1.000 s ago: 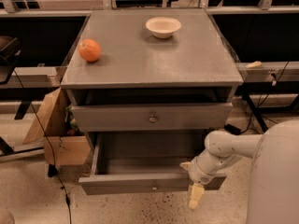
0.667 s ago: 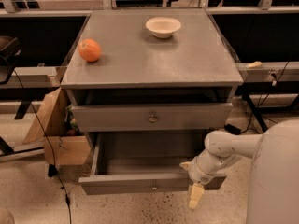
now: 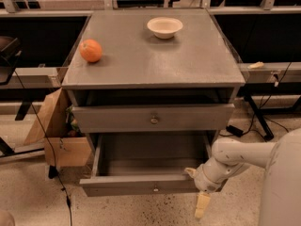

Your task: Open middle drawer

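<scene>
Standing on a speckled floor, the grey cabinet (image 3: 141, 60) has its middle drawer (image 3: 136, 185) drawn well out beneath the upper drawer (image 3: 113, 119). The white arm (image 3: 244, 154) reaches in from the right, with the gripper (image 3: 201, 199) at the right end of the middle drawer's front; whether it is spread or pressed together I cannot tell. On top sit a white bowl (image 3: 164, 27) and an orange (image 3: 91, 50).

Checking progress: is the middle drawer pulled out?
Yes, the middle drawer stands pulled well out, its inside showing, with the gripper at its front right corner.
</scene>
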Robot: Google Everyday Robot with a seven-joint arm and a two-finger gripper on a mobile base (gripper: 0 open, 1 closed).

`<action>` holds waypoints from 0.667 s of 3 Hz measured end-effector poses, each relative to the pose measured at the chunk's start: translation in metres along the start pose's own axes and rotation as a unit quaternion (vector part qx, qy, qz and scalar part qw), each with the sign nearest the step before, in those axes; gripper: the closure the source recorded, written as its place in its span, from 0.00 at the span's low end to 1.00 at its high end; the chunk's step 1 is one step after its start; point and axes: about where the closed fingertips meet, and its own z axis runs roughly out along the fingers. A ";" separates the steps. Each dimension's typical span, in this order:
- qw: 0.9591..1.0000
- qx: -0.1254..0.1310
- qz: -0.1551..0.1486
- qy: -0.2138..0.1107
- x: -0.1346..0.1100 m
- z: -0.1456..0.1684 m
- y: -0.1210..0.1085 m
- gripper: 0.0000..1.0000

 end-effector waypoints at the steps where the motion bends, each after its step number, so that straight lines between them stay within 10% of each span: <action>1: 1.000 -0.004 0.002 0.001 0.007 0.001 0.008 0.19; 2: 1.000 -0.004 0.002 0.001 0.005 -0.003 0.006 0.41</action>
